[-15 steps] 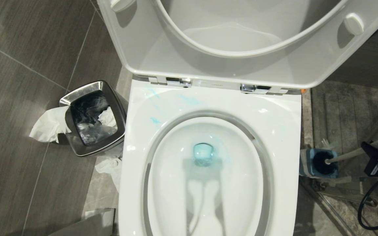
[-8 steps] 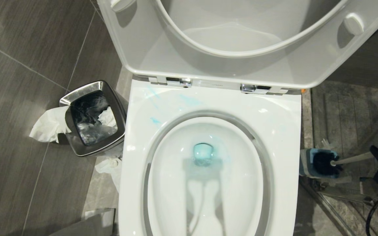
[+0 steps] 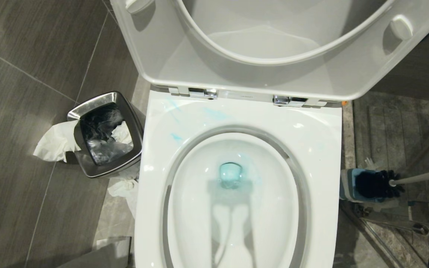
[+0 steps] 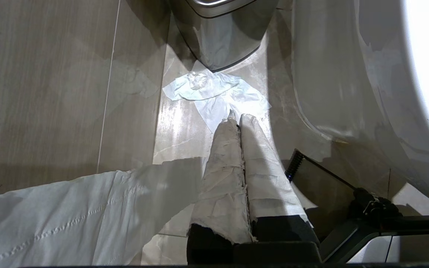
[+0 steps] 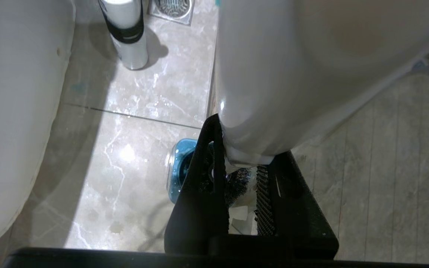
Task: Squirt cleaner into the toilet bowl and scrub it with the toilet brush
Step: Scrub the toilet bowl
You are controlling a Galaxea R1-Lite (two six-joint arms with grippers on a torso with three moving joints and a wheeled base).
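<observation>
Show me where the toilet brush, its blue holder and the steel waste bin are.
toilet brush (image 3: 378,184), head view, on the black bristle head.
blue holder (image 3: 348,184), head view, on its near wall beside the bristles.
steel waste bin (image 3: 125,108), head view, on the right side of its shiny rim.

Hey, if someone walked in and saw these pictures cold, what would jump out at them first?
The open toilet bowl fills the middle of the head view, with turquoise cleaner tinting its water and smeared on the rim. On the floor to the robot's right, the right gripper grips the toilet brush by its white handle, the black bristles at its blue holder. To the left stands a steel waste bin with tissue spilling out.
</observation>
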